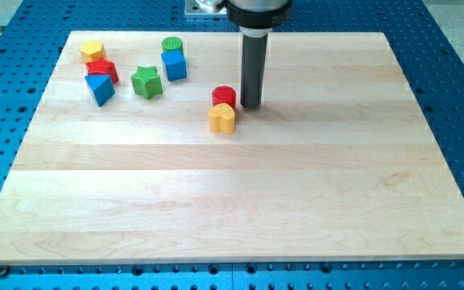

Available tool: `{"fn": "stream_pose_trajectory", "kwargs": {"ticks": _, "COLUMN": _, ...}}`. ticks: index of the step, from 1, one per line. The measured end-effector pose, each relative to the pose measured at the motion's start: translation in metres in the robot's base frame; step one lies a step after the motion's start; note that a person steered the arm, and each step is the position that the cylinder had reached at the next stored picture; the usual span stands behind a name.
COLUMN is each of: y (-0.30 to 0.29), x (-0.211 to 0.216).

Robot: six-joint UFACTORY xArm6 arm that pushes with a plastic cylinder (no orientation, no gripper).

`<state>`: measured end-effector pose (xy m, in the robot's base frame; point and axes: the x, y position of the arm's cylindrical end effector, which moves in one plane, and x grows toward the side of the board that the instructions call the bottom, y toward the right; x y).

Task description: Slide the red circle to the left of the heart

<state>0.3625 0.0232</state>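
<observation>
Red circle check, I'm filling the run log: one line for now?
tip: right of red circle | yellow heart: touching below circle | circle not left of heart

The arm (pixel 258 10) is cut off by the view's top edge, so only its lower housing and rod show. The yellow heart (pixel 222 118) hides the lower part of the red circle (pixel 224 96). The blue triangular block (pixel 100 88) covers part of the red block (pixel 104 69) behind it, whose shape cannot be made out
</observation>
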Motion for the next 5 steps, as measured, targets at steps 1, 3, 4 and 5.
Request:
{"fn": "stream_pose_trajectory", "kwargs": {"ticks": 1, "y": -0.040, "x": -0.020}}
{"fn": "stream_pose_trajectory", "kwargs": {"ticks": 3, "y": -0.034, "x": 0.005}}
{"fn": "stream_pose_trajectory", "kwargs": {"ticks": 4, "y": -0.045, "x": 0.007}}
{"fn": "stream_pose_trajectory", "kwargs": {"ticks": 5, "y": -0.070, "x": 0.000}}
